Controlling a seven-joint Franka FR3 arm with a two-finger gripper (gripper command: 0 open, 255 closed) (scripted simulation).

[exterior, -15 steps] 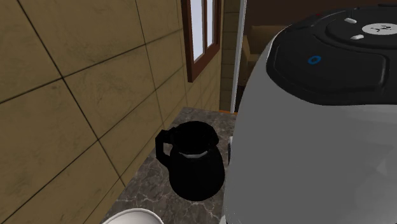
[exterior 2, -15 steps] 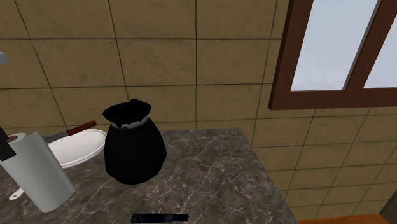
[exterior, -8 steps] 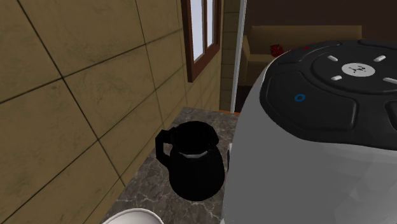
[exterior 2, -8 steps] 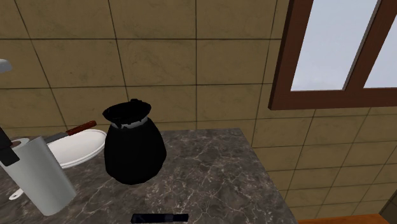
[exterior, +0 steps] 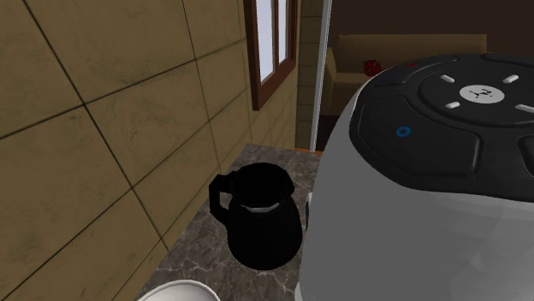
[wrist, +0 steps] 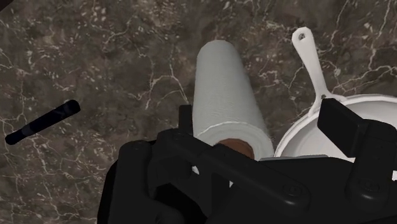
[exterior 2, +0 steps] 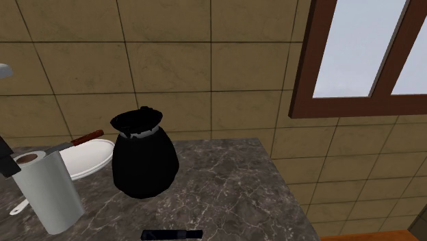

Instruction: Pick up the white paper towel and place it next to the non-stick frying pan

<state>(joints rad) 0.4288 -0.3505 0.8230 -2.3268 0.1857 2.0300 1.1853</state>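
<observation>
the claw (wrist: 261, 119) hangs over the marble tabletop (exterior 2: 226, 185) with its two black fingers (wrist: 186, 124) spread wide. the white paper towel roll (wrist: 224, 89) stands between them, its brown core end up. one finger is right against the roll's side, while the other stands well off it, out over the white frying pan (wrist: 315, 76), so the roll is not clasped. in the second exterior view the roll is at the near left of the tabletop and leans a little toward that view's left. its foot looks to be down on the marble (whether it truly rests there i cannot tell). the pan lies just behind it and closer to the tiled wall (exterior 2: 171, 61). the pan's white handle pokes out by the roll's base on the left. whether roll and pan touch cannot be made out. something with a grey blade and a red-brown handle (exterior 2: 83, 140) lies along the pan's far rim. right of the pan sits a black coffee pot (exterior 2: 144, 161), near the wall. a short dark bar (exterior 2: 171, 235) lies on the marble at the near edge, well apart from the roll. a wood-framed window (exterior 2: 363, 61) fills the wall to the right. in the shoulder view the arm's white and black casing (exterior: 428, 197) looms at the right, the pot sitting past it.
</observation>
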